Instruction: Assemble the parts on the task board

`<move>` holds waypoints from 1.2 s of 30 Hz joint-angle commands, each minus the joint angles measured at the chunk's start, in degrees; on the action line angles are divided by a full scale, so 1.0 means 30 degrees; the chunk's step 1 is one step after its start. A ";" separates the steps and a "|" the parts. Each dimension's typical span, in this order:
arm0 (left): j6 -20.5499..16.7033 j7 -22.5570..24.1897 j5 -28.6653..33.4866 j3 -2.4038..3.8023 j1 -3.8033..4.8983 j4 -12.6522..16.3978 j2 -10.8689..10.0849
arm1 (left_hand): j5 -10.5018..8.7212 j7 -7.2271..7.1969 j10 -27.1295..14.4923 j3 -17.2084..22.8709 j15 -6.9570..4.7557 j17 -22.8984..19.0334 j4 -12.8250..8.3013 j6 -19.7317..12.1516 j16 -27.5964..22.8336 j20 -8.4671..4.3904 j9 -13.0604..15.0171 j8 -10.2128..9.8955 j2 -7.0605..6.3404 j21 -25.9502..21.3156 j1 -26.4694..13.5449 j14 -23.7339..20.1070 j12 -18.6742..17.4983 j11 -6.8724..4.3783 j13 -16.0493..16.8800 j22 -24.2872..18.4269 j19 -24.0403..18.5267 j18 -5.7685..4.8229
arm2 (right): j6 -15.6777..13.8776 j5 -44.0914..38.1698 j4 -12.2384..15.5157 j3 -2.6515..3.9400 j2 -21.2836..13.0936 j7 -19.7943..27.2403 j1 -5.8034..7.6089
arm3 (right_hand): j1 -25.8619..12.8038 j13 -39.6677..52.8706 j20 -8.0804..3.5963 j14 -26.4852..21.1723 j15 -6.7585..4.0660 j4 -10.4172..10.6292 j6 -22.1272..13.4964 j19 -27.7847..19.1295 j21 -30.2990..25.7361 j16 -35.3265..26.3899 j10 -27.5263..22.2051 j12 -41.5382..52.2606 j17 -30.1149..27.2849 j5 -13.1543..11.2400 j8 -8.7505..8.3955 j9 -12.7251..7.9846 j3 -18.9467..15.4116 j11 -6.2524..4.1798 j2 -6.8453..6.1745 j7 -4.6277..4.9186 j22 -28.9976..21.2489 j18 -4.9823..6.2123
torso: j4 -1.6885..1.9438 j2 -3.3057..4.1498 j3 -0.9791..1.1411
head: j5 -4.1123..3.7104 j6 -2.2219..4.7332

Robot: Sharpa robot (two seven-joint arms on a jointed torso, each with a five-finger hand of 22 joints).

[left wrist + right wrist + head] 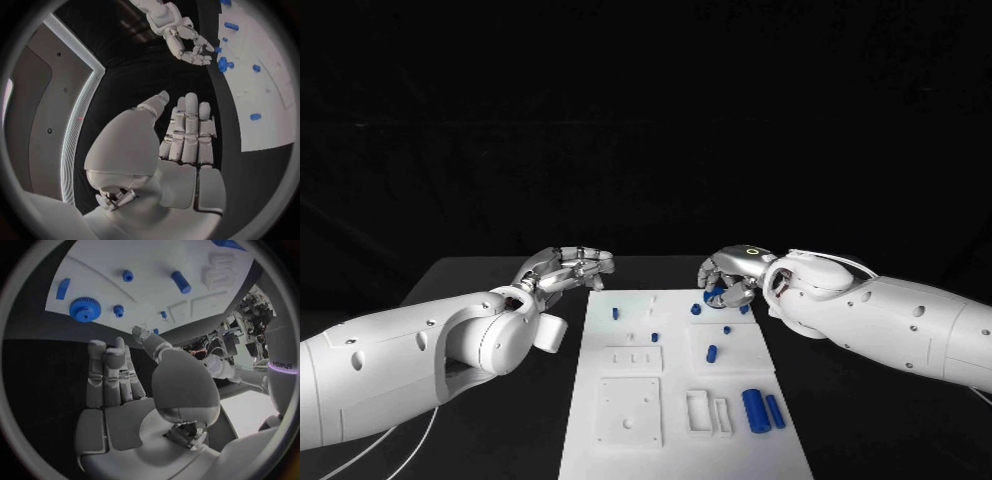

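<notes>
The white task board (678,385) lies in the middle of the black table. Several blue parts are on it: a gear (721,294) at its far right corner, small pegs (616,313) (697,309) further in, a short cylinder (713,352), and two long cylinders (762,410) near the right edge. My right hand (733,275) hovers over the gear (84,309). In the right wrist view its fingers (109,372) are partly curled and empty, just short of the gear. My left hand (567,268) is off the board's far left corner, with bent, empty fingers (187,135).
Raised white fixtures stand on the near half of the board: a square plate (629,410), a smaller plate (633,359) and a slotted holder (708,412). Bare black table (473,275) extends on both sides. Cables hang at the near left (401,445).
</notes>
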 commanded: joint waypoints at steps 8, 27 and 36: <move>0.0451 0.0140 -0.0238 0.0051 0.0355 0.0801 -0.0337 | -0.0140 -0.0020 0.0159 0.0956 -0.0136 -0.0130 -0.1398 0.0242 0.0541 -0.0557 0.0125 -0.0288 -0.0004 0.0485 -0.1449 -0.0233 -0.0392 0.0043 -0.0028 -0.0221 -0.0127 -0.0327 | 0.0562 -0.2616 -0.0072 0.0008 0.0256 -0.1146 0.0001 | -0.0897 -0.0043 -0.0645 -0.0099 0.0081 -0.0606 0.0027 0.0726 0.0481 0.0384 -0.0243 -0.0140 -0.0299 -0.0566 -0.0103 0.0151 0.1376 0.0137 -0.0243 0.0038 0.0365 0.0738 | 0.0291 0.0771 0.0022 | -0.0207 0.0251; 0.0268 -0.0081 -0.0551 0.0126 0.0654 0.1250 -0.0649 | -0.0172 -0.0044 0.0327 0.2442 -0.0141 -0.0543 -0.3292 0.0399 0.0863 -0.0751 0.0407 -0.0441 0.0075 0.0997 -0.3427 -0.0358 -0.0632 0.0042 0.0044 -0.0579 -0.0280 -0.0555 | 0.0577 -0.3277 -0.0788 0.0008 0.0744 -0.1259 -0.0059 | -0.1237 -0.0106 -0.0635 -0.0136 0.0112 -0.0549 -0.0029 0.0771 0.0651 0.0594 -0.0317 -0.0114 -0.0527 -0.0973 -0.0107 0.0244 0.2004 0.0166 -0.0375 0.0034 0.0336 0.0738 | 0.0366 0.1271 0.0086 | -0.0163 0.0356; 0.0143 -0.0253 -0.0584 0.0122 0.0646 0.0861 -0.0303 | -0.0162 -0.0041 0.0336 0.2565 -0.0145 -0.0582 -0.3395 0.0398 0.0899 -0.0758 0.0437 -0.0456 0.0110 0.1065 -0.3641 -0.0337 -0.0652 0.0043 0.0052 -0.0611 -0.0267 -0.0548 | 0.0692 -0.3307 -0.0741 0.0008 0.0854 -0.1263 -0.0116 | -0.1484 -0.0097 -0.0648 -0.0149 0.0081 -0.0434 0.0031 0.0833 0.0723 0.0679 -0.0226 -0.0077 -0.0608 -0.1189 -0.0064 0.0294 0.2130 0.0135 -0.0359 0.0041 0.0326 0.0738 | 0.0466 0.1464 0.0096 | -0.0266 0.0434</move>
